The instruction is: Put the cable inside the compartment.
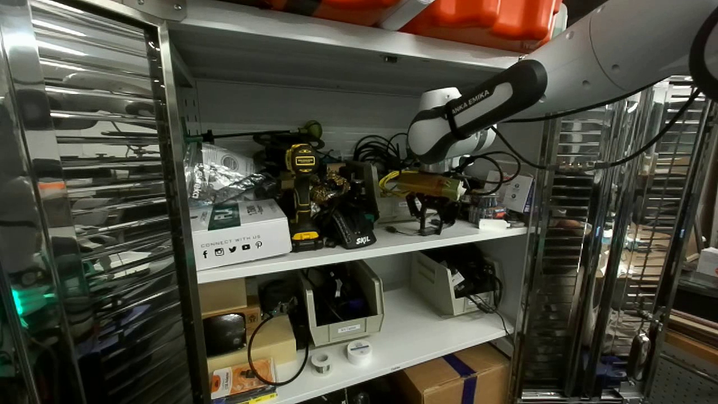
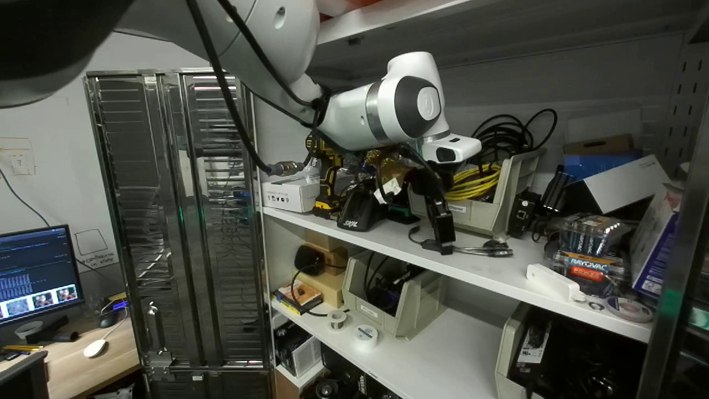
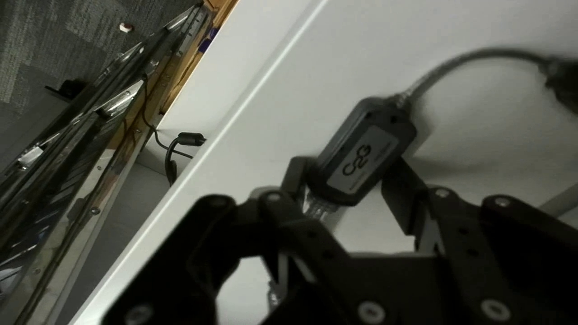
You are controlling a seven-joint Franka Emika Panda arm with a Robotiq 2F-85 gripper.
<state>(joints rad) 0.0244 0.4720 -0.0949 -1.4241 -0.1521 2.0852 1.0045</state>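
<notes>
The cable (image 2: 482, 249) lies on the upper shelf, with a dark grey box-shaped adapter marked C2G (image 3: 361, 158) in the wrist view. My gripper (image 3: 350, 180) is partly closed with a fingertip touching each side of that adapter; its lower end shows between the fingers. In both exterior views the gripper (image 1: 431, 229) (image 2: 445, 246) points down at shelf level. Cream open-topped bins stand on the shelves: an upper one (image 2: 482, 219) behind the gripper with yellow and black cables, and two lower ones (image 1: 345, 332) (image 1: 443, 292). I cannot tell which is the compartment.
The upper shelf edge (image 1: 359, 253) runs in front of the gripper. A drill (image 1: 303, 196), a black SKIL charger (image 1: 350, 230) and a white printed carton (image 1: 241, 241) stand to one side. Battery packs (image 2: 587, 260) and a white piece (image 2: 554, 282) lie on the other.
</notes>
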